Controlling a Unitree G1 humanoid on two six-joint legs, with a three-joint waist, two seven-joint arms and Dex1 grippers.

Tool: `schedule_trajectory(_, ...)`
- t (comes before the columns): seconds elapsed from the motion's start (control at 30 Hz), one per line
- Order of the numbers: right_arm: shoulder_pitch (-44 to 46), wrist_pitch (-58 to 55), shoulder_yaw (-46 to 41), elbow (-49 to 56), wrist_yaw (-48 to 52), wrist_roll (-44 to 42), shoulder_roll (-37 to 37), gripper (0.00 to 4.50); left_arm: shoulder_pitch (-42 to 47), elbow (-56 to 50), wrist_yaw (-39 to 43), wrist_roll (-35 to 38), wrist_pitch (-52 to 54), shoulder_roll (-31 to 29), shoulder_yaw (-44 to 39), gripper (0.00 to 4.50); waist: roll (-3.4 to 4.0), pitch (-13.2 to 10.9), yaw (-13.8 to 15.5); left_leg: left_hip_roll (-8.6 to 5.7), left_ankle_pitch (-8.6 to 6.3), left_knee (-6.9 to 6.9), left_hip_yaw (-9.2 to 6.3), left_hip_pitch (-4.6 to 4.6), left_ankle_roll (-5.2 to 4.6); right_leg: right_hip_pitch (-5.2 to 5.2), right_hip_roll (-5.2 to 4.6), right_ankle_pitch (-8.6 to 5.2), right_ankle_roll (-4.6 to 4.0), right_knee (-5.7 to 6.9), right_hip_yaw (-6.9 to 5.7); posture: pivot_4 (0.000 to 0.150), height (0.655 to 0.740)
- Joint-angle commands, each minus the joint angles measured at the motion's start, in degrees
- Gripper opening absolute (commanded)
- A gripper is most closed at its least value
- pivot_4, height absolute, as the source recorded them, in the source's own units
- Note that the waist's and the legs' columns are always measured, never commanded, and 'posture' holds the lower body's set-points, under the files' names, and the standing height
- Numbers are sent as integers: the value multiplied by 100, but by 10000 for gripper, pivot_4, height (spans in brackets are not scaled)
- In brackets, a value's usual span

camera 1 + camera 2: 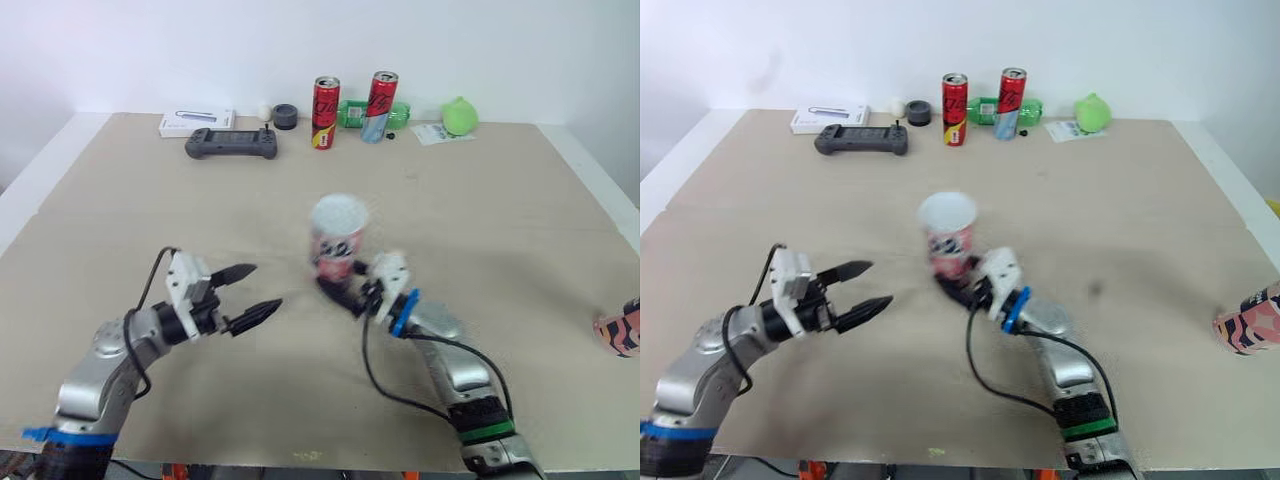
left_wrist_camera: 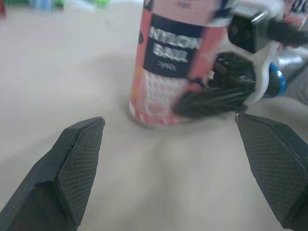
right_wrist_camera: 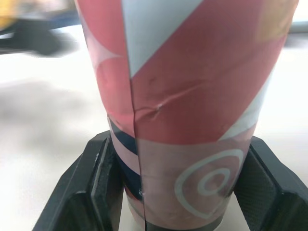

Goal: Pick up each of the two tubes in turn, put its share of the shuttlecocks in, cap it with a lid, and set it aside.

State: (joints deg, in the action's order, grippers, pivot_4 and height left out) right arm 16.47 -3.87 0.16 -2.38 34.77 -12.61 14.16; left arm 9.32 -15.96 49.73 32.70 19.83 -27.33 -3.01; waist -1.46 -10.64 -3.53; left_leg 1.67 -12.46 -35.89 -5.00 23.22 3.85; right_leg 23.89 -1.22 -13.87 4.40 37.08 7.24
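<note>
**Item 1: tube** (image 1: 337, 243), pink and white, printed "NYLON BALL". Stands upright on the table (image 1: 500, 230). Its top end shows white; I cannot tell whether that is a lid or an open mouth.

**Hazards, as judged**
- Tipping: the hold sits low, right at the tube's foot, so a lift or a quick swing could make the tall body lean or pivot between the pads.
- Crushing: the wall has a crease beside its seam, just above the grip, and a harder squeeze could buckle it further.
- Knocking: the left gripper points at the tube from near by, so a forward reach before the tube is steady could push it over.
- Slipping: the wrapper looks smooth, and a tilt for filling could let the tube slide out.

**Item 2: right gripper** (image 3: 182, 185). Forearm low over the table, reaching in from the near right of the tube. One finger on each side of the tube's base, clamped on it.

**Item 3: left gripper** (image 1: 262, 286). To the tube's left and slightly nearer, forearm raised off the surface, tips aimed at the tube. Jaws spread wide, holding nothing.

**Item 4: second tube** (image 1: 620, 335). Well apart to the right of the tube, standing upright at the table's edge
</note>
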Motion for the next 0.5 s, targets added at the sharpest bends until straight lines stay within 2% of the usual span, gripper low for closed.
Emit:
schedule_trajectory(0.03, -76, 87, -1373, -3, -1456, -69, 87, 29714, 649, 310, -193, -192, -124, 402, 340, 45000, 1, 0, 41, -1, 0, -4, 0, 0, 0, -1, 0, 1, 2, 0, 0, 1500, 7400)
schedule_trajectory(0.13, -135, 209, -2203, -351, -2401, 63, 267, 29714, 1286, 825, -151, -408, -222, 915, 786, 45000, 1, 0, 104, -7, 2, -14, -3, 0, -1, -8, 0, 7, 0, 0, 0, 1500, 7400)
schedule_trajectory(0.23, -105, 439, -2665, -831, -2933, 128, 438, 29714, 1784, 1272, -27, -594, -310, 1338, 1169, 45000, 2, 0, 69, -14, 1, -16, 2, -2, -3, -15, -4, 25, -30, -3, 11, 1500, 7400)
schedule_trajectory(0.33, -75, 670, -2907, -1294, -3305, 229, 588, 29714, 2163, 1602, 129, -686, -359, 1662, 1442, 45000, 8, 2, -26, -13, -2, -6, 14, -14, -11, -13, 1, 23, -28, -1, 26, 1500, 7400)
schedule_trajectory(0.5, -73, 750, -2949, -1750, -3480, 171, 670, 29714, 2360, 1866, 420, -894, -590, 1805, 1690, 45000, 20, 9, -98, -11, 3, -2, 14, -30, -20, -24, 6, 23, -26, 1, 29, 1500, 7400)
